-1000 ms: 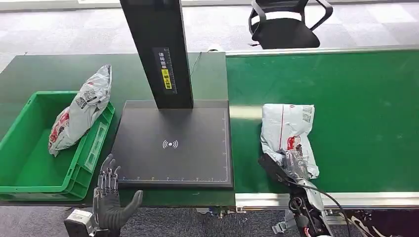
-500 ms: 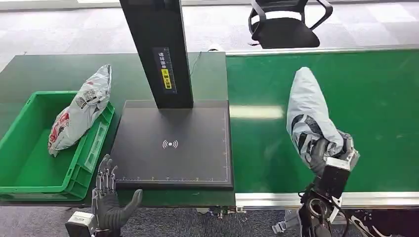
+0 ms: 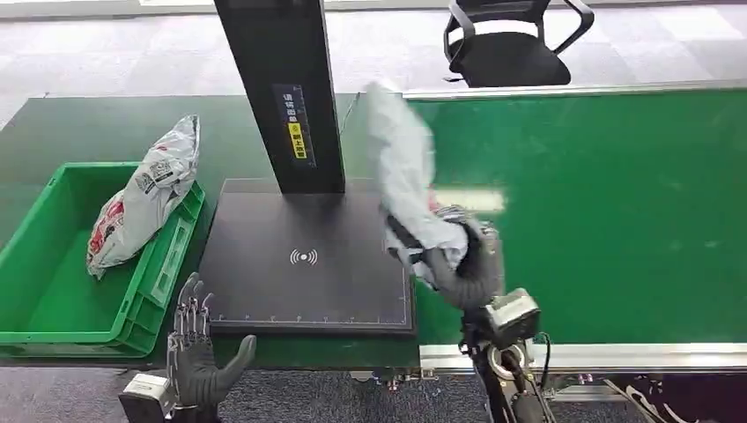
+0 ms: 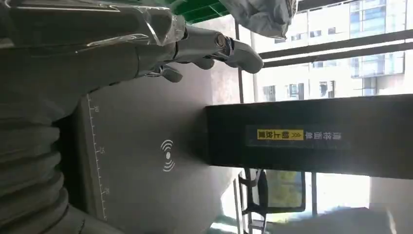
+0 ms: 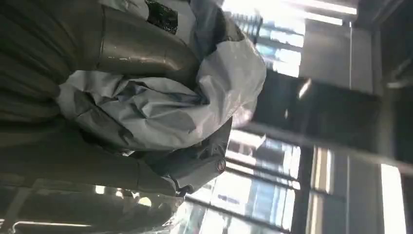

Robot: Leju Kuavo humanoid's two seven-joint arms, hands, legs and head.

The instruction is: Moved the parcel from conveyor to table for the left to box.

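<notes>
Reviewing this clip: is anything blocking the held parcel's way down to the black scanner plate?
Nothing visible does. The right hand holds the grey parcel over the right edge of the black scanner plate, whose surface is bare. The black post stands at the plate's far edge, beside the parcel, not under it.

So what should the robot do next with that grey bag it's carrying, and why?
Probably lower it onto the black scanner plate and let go. The right hand grips the parcel in the air at the plate's right edge, while the left hand waits open in front of the plate, near the green box.
</notes>
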